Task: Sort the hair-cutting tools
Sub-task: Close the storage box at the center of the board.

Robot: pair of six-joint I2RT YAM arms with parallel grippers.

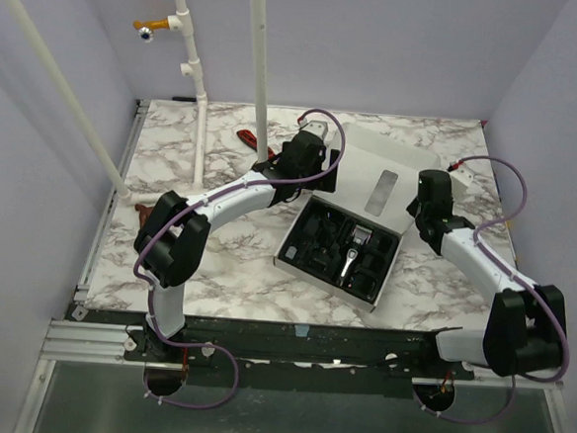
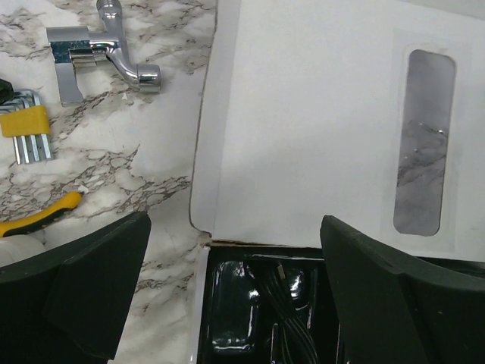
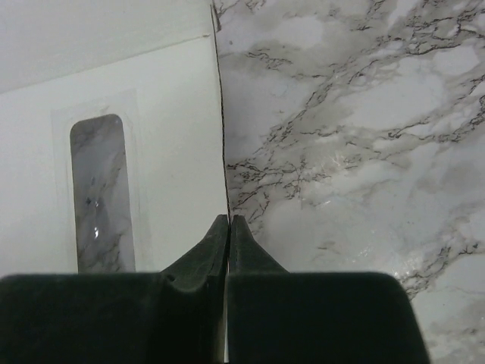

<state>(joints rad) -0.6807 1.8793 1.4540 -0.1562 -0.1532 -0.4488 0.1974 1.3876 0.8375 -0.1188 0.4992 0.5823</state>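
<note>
A white box (image 1: pixel 288 244) lies open at the table's middle, and its black tray holds the hair-cutting tools. These are black plastic pieces (image 1: pixel 322 234) and a slim clipper (image 1: pixel 353 256) with a silver end. The lid (image 1: pixel 356 177) is partly open, tilted up, and has a clear window (image 1: pixel 380 195). My right gripper (image 3: pixel 229 221) is shut on the lid's (image 3: pixel 167 136) right edge, which runs straight in between the fingertips. My left gripper (image 2: pixel 235 250) hangs open over the tray's far left corner (image 2: pixel 227 303), where a coiled black cable (image 2: pixel 292 311) lies. It touches nothing.
Left of the box lie a chrome fitting (image 2: pixel 106 53), a yellow-held hex key set (image 2: pixel 23 125) and a yellow-handled tool (image 2: pixel 42 216). A red-handled tool (image 1: pixel 246 137) lies at the back. White pipes (image 1: pixel 259 66) rise behind the left arm.
</note>
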